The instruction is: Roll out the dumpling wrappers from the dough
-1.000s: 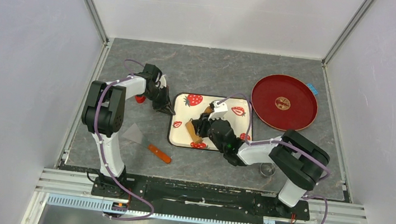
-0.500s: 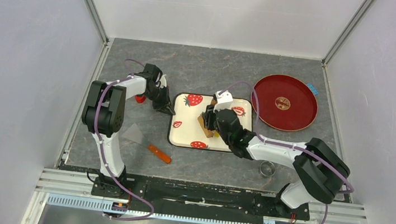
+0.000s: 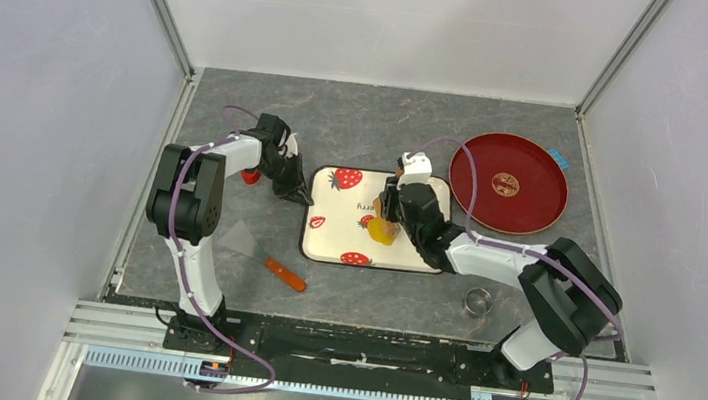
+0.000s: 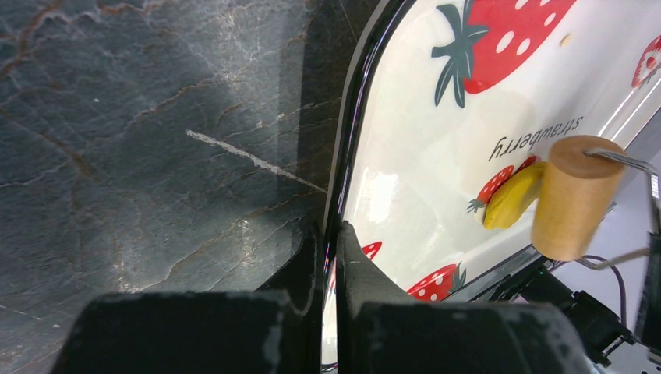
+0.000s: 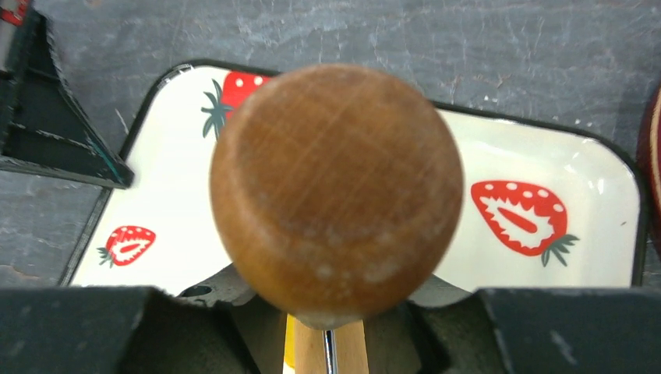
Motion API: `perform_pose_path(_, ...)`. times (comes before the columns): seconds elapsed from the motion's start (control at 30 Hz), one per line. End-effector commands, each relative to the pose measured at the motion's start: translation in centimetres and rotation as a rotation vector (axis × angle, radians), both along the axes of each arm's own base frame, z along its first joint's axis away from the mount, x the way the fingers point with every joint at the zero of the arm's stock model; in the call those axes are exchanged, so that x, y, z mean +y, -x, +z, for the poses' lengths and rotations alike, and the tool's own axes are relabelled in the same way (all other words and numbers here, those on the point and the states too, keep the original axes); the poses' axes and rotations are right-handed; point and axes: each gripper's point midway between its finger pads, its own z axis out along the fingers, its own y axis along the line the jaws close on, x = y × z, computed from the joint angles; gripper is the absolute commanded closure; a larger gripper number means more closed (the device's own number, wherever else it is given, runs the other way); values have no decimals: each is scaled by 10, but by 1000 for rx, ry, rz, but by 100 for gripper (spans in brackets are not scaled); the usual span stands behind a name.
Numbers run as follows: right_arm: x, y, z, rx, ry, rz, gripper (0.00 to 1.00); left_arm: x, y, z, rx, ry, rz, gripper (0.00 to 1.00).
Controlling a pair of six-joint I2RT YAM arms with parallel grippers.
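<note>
- Since a second ago the right hand (image 3: 391, 207) has travelled from the near edge of the tray (image 3: 324, 247) toward its far side. It has carried the wooden roller (image 5: 337, 191) along and uncovered the dough (image 3: 383, 231).
- That dough lies on the tray, right of centre, as a thick yellow patch over a strawberry print. It looks neither thin nor round yet.
- Right hand pinches the roller's handle. From the left wrist view the barrel stands just beside the dough; I cannot tell whether they touch.
- Left hand (image 4: 329, 234) is pressed together on the tray's left rim, pinning it to the bench (image 3: 379, 122).
- Step in hand, as I judge it, is flattening: between strokes, with no wrapper cut so far.
- Next move probably calls for drawing the roller back across the dough with downward pressure while the tray stays pinned.
- Ring cutter (image 3: 477, 300) lies near the right arm's base, a red plate (image 3: 508, 182) sits right of the tray, and a scraper (image 3: 268, 261) lies to its left. None stands between roller and dough.
</note>
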Motion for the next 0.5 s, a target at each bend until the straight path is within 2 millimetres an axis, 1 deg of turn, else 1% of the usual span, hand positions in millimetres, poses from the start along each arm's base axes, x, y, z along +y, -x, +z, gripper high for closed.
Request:
perform_pose_path(0.0, 7, -2, -9, -14, -39, 6, 100, 7, 5, -21, 35, -79, 0, 98)
perform_pose_path(0.07, 2, 3, -24, 9, -20, 1, 100, 7, 5, -22, 36, -79, 1, 98)
perform_pose_path(0.17, -12, 11, -42, 33, 18, -21, 100, 7, 5, -22, 37, -78, 0, 98)
perform_pose_path(0.27, -20, 20, -59, 56, 74, -2, 100, 6, 5, -22, 37, -79, -1, 98)
perform_pose_path(0.47, -44, 45, -98, 105, 195, 3, 100, 6, 5, -22, 36, -77, -1, 98)
